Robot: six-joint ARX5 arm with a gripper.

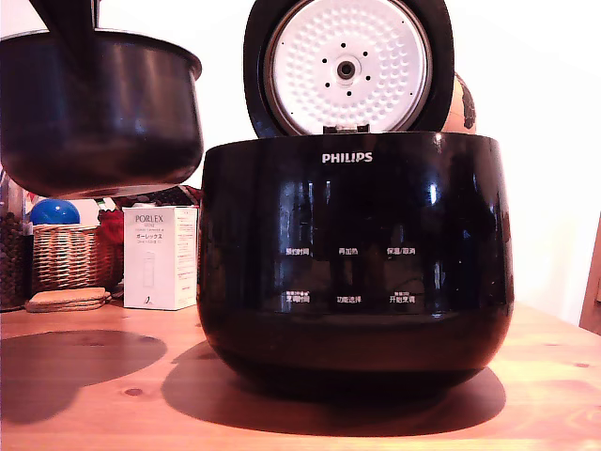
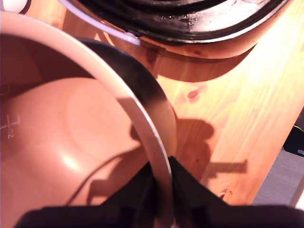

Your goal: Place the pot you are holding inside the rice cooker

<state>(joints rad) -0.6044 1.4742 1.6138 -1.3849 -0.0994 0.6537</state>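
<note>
While it hangs in the upper left of the exterior view, the pot (image 1: 99,113) is clear of the wooden table (image 1: 84,395), its rounded bottom well above the boards and its shadow lying on the wood below. A dark part of the arm comes down onto its rim at the top edge of the frame. Beneath the pot, at the left of the frame, stand a woven basket (image 1: 68,258) with a blue ball (image 1: 53,212) in it, a flat cork-coloured mat (image 1: 66,300) in front, and a white box (image 1: 160,256) marked PORLEX just beside the basket. Right of these, filling the middle and right of the frame, sits the rice cooker (image 1: 355,254), glossy black, marked PHILIPS, with white button labels. Its hinged lid (image 1: 348,66) stands open and upright behind the body, white dimpled plate facing the camera. The pot is beside the cooker's left wall, apart from it, not over the opening.

In the wrist view, the gripper (image 2: 161,183) is closed on the pot's thin rim, one dark finger inside the wall and one outside. The cooker's black rim shows at the upper edge of that frame.
</note>
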